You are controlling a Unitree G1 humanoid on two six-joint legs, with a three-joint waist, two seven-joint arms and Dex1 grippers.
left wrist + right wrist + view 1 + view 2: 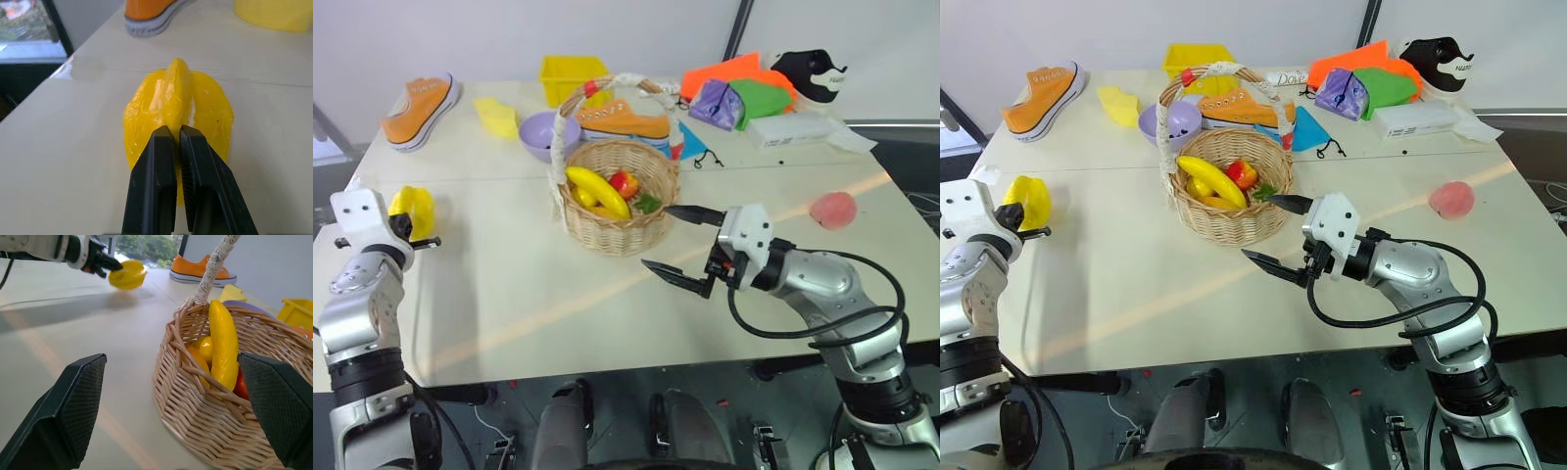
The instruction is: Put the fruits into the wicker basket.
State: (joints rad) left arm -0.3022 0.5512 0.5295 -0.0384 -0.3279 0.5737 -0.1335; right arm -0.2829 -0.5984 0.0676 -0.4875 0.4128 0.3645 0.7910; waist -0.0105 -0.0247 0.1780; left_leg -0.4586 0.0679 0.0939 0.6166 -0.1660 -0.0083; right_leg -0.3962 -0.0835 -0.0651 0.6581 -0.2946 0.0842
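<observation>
The bright yellow starfruit [414,208] is at the table's left edge, and my left gripper [176,131] is shut on one of its ridges. In the right wrist view the starfruit [127,275] hangs just above the tabletop in that grip. The pink-red peach [832,210] lies alone on the right side of the table. The wicker basket [612,233] stands in the middle, holding a banana and other toy fruit. My right gripper [656,235] is open, level, just right of the basket, with nothing between its fingers.
Along the back stand an orange sneaker [419,110], a pale yellow wedge [496,117], a lilac bowl [546,134], a yellow bin [573,77], a second orange sneaker [625,121], coloured bags [736,90] and a white box [795,128].
</observation>
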